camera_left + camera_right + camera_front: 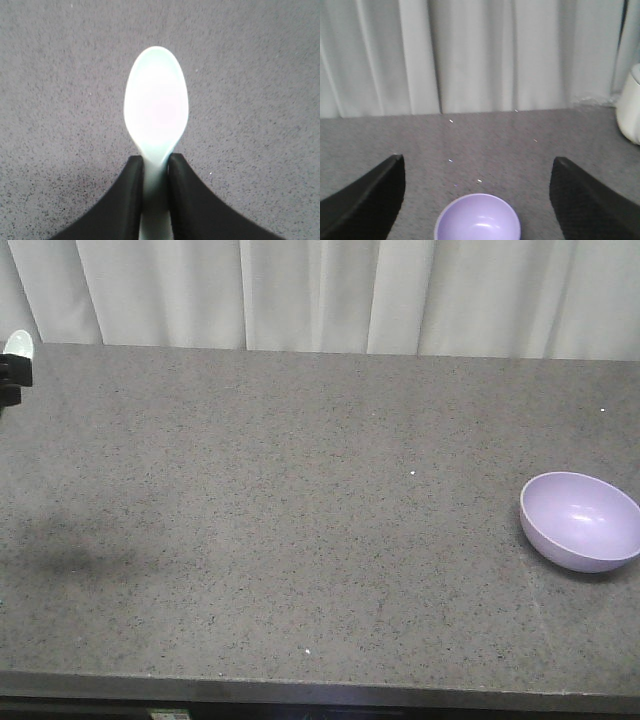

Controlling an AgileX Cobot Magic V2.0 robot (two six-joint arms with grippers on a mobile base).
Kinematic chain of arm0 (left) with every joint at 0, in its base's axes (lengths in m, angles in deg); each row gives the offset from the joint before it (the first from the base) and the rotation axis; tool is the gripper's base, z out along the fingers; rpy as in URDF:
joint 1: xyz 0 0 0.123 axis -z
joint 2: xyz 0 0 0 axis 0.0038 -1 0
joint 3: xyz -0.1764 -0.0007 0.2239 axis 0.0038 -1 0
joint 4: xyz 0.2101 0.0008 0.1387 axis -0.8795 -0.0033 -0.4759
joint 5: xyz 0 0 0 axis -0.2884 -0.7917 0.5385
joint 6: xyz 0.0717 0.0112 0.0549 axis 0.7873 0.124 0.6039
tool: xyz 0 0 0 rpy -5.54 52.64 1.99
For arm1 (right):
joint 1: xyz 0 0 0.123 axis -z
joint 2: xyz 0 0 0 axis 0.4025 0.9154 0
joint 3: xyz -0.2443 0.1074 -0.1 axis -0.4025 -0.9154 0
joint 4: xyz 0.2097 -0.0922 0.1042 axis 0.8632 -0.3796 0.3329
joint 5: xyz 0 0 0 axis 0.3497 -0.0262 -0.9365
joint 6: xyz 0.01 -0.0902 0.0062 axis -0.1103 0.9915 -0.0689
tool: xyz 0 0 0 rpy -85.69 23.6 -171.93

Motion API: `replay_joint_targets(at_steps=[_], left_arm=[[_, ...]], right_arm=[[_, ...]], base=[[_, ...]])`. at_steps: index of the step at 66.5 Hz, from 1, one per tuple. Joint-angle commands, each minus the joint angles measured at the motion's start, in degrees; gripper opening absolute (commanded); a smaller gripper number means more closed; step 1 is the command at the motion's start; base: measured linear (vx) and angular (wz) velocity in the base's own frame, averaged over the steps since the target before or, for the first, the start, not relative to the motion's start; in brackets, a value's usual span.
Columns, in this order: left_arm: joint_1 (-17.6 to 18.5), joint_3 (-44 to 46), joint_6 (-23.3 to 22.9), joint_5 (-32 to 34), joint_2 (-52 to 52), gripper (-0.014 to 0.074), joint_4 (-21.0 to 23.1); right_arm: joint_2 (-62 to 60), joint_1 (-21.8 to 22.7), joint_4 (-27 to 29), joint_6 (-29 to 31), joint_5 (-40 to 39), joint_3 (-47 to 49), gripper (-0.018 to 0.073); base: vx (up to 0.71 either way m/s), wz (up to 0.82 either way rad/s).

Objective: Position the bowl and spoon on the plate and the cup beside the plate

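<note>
The front edge of the speckled grey stone-look counter (300, 685) runs along the bottom of the front view. On it, far to the right and near the frame edge, sits the small round lavender-purple plastic bowl (580, 522), upright with its hollow open to the camera. At the far left edge a bit of the black left claw (12, 370) shows, with the oval head of the short pale mint-green plastic spoon (18, 342) sticking up just above it. Bowl and spoon are well apart, at opposite sides of the counter. A pleated white curtain (320, 295) hangs behind.

From the left wrist, the left claw (156, 162) pinches the spoon by its neck, one black finger (125, 200) pressed to each side of the narrow part. The spoon's head (156, 107) juts out ahead of the fingertips, hollow side up, above the grey counter (260, 75).

From the right wrist, the right claw (477, 165) is spread wide, its dark fingers (370, 200) at either lower corner. The bowl (478, 217) lies between them at the bottom edge, touching neither. Beyond it are the counter (485, 140), the curtain (470, 50), and a white rounded object (630, 105) at the right edge.
</note>
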Motion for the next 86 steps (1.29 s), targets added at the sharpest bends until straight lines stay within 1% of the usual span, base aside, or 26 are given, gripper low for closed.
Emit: replay_joint_targets(at_steps=[1, 3, 6, 16, 20, 22, 27, 30, 39, 40, 43, 50, 55, 60, 64, 86], left_arm=[[0.3, 1.3, -0.3, 3.2, 2.8, -0.0007, 1.2], [0.3, 1.3, -0.3, 3.1, 2.9, -0.0007, 1.2], [0.3, 1.3, -0.3, 3.1, 3.2, -0.0007, 1.2], [0.3, 1.3, -0.3, 2.6, 3.2, -0.0006, 1.2], [0.3, 1.3, -0.3, 2.6, 3.2, -0.0007, 1.2], [0.3, 1.3, -0.3, 2.6, 3.2, -0.0007, 1.2], [0.3, 1.3, -0.3, 2.6, 3.2, -0.0007, 1.2], [0.3, 1.3, -0.3, 2.5, 3.2, -0.0007, 1.1], [0.3, 1.3, -0.3, 2.5, 3.2, -0.0007, 1.1], [0.3, 1.3, -0.3, 2.5, 3.2, -0.0007, 1.1], [0.3, 1.3, -0.3, 2.5, 3.2, -0.0007, 1.1], [0.3, 1.3, -0.3, 2.5, 3.2, -0.0007, 1.1], [0.3, 1.3, -0.3, 2.4, 3.2, -0.0007, 1.1], [0.3, 1.3, -0.3, 2.4, 3.2, -0.0007, 1.1], [0.3, 1.3, -0.3, 2.4, 3.2, -0.0007, 1.1], [0.3, 1.3, -0.3, 2.2, 3.2, -0.0007, 1.1]], right_arm=[[6.8, 0.3, -9.0, -3.7, 2.3, 5.5, 0.0582], [9.0, 0.3, -11.0, -4.6, 3.7, 6.5, 0.0582], [11.7, 0.3, -12.4, -5.1, 4.7, 7.3, 0.0582], [20.7, 0.5, -13.7, -5.5, 5.4, 7.6, 0.0582], [24.2, 2.2, -13.1, -6.1, 4.8, 7.6, 0.0582], [26.1, 3.7, -12.5, -6.0, 4.3, 7.6, 0.0582], [29.7, 7.7, -8.0, -3.4, 3.5, 7.8, 0.0582], [31.3, 10.2, -3.7, -0.1, 3.4, 7.9, 0.0582], [36.4, 16.2, 16.0, 14.0, 3.1, 7.9, 0.0582], [36.8, 16.8, 17.5, 15.1, 3.1, 7.9, 0.0582], [38.2, 18.9, 21.2, 17.5, 3.2, 7.9, 0.0582], [41.4, 22.9, 27.5, 22.5, 4.4, 7.9, 0.0582], [43.4, 23.9, 32.3, 27.3, 5.2, 7.9, 0.0582], [45.2, 24.2, 35.9, 30.7, 5.1, 7.9, 0.0582], [46.6, 24.2, 37.6, 31.8, 5.1, 7.9, 0.0582], [54.2, 24.1, 39.7, 35.3, 5.3, 7.9, 0.0582]], base=[[0.0, 0.0], [0.0, 0.0], [0.0, 0.0], [0.0, 0.0], [0.0, 0.0], [0.0, 0.0], [0.0, 0.0], [0.0, 0.0], [0.0, 0.0], [0.0, 0.0], [0.0, 0.0], [0.0, 0.0], [0.0, 0.0], [0.0, 0.0], [0.0, 0.0], [0.0, 0.0]])
